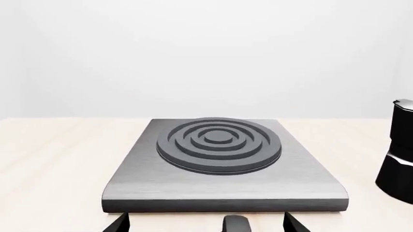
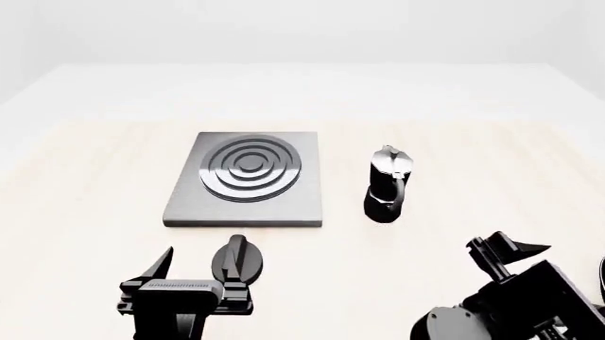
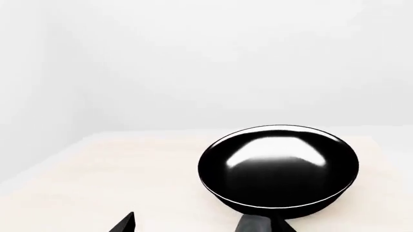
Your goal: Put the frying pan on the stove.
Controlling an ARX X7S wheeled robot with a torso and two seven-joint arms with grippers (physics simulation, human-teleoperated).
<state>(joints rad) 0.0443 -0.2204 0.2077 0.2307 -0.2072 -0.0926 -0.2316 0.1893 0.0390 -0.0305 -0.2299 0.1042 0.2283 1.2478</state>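
The frying pan (image 3: 277, 166), round and glossy black with a shiny inside, rests on the pale table in the right wrist view. The start of its handle (image 3: 257, 224) lies between the jaws, close to one finger. My right gripper (image 3: 206, 224) is open and holds nothing; it also shows low at the right in the head view (image 2: 506, 249). The stove (image 2: 248, 180), a grey square plate with dark rings, lies left of centre and also shows in the left wrist view (image 1: 219, 164). My left gripper (image 2: 200, 273) is open and empty just in front of the stove (image 1: 206, 224).
A black-and-silver moka pot (image 2: 387, 185) stands right of the stove and shows at the edge of the left wrist view (image 1: 397, 154). A small round black knob (image 2: 236, 258) lies on the table between the left gripper's jaws (image 1: 235, 224), in front of the stove.
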